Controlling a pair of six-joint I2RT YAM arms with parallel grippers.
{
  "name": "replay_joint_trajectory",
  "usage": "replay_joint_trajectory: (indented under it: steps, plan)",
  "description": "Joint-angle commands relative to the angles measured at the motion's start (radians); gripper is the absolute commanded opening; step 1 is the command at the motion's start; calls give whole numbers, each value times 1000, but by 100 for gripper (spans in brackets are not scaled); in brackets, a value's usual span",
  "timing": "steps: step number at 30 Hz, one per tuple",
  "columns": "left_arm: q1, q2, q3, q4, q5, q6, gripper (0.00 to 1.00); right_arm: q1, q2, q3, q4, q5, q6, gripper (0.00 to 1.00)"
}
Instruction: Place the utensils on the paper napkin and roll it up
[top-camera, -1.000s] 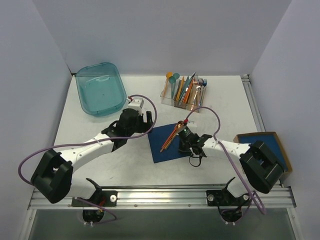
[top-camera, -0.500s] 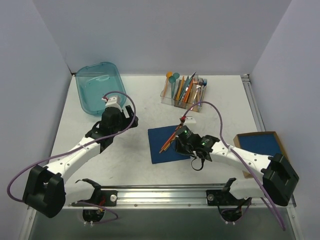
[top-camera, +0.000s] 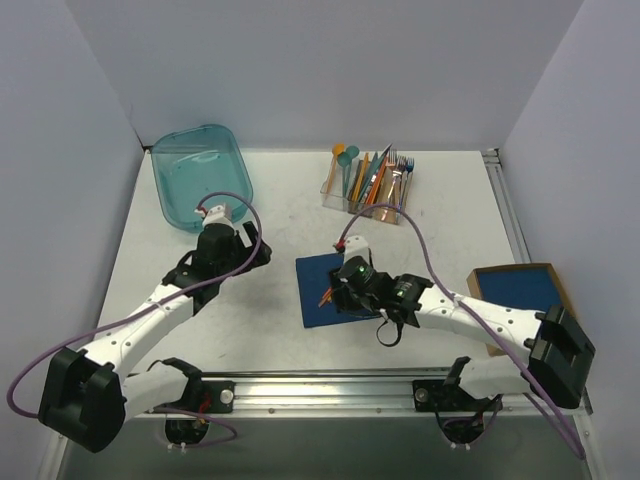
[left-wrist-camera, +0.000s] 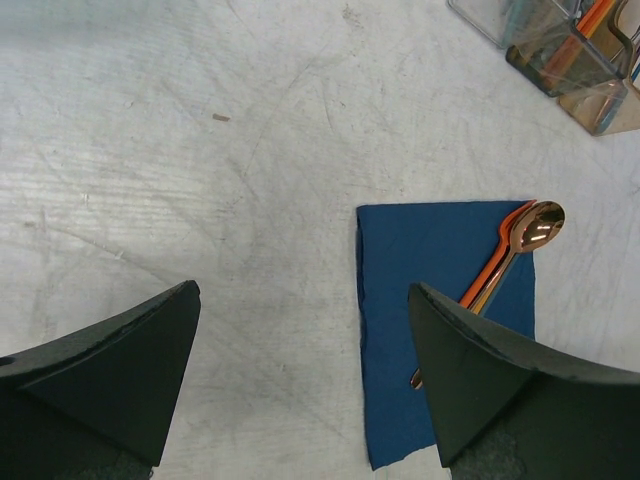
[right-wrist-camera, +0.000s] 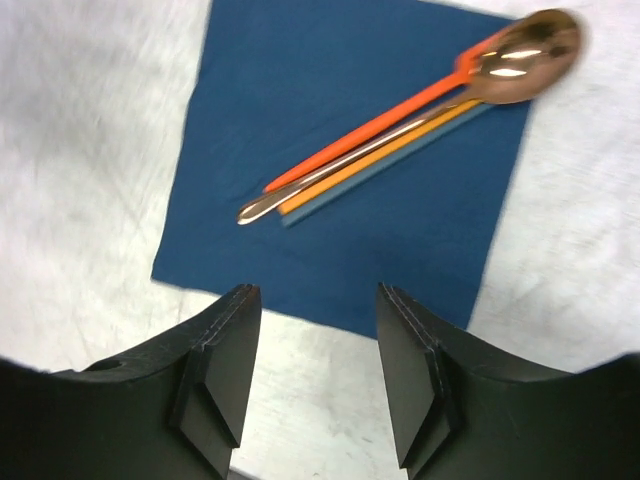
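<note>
Paper napkin (right-wrist-camera: 300, 100), a dark blue square, lies flat on the white worktop (top-camera: 270, 200) at centre, between the two arms. The utensils (right-wrist-camera: 385, 142) rest together on it in a tight diagonal bundle: a copper spoon (right-wrist-camera: 525, 50) with slim orange handles beside it. The spoon's round bowl reaches past one napkin corner and the handle ends stop inside the sheet. The right tool (right-wrist-camera: 315, 300) hovers directly above the napkin's edge, jaws partly apart and holding nothing; blue paper and bare worktop show between its fingers (right-wrist-camera: 225, 360). The left tool (left-wrist-camera: 302, 340) stands wide open and empty over bare worktop, left of the napkin and apart from it, near a teal plastic tub (top-camera: 200, 175). A clear cutlery holder (top-camera: 368, 185) with mixed cutlery stands beyond the napkin; a cardboard box (top-camera: 525, 290) with blue sheets sits at the right edge
</note>
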Motion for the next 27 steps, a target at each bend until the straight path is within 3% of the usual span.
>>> replay_joint_trajectory:
  steps: [1,5,13,27]
  plan:
    - [11,-48,-1,-48,1,-37,94,62,62,29,61,-39,-109,52]
    - [22,-84,2,-113,-5,-57,94,119,151,43,136,-82,-147,52]
    - [94,-185,-18,-177,38,-86,94,238,338,116,194,-28,-210,44]
    - [112,-189,-31,-184,47,-78,94,269,484,167,202,53,-245,39]
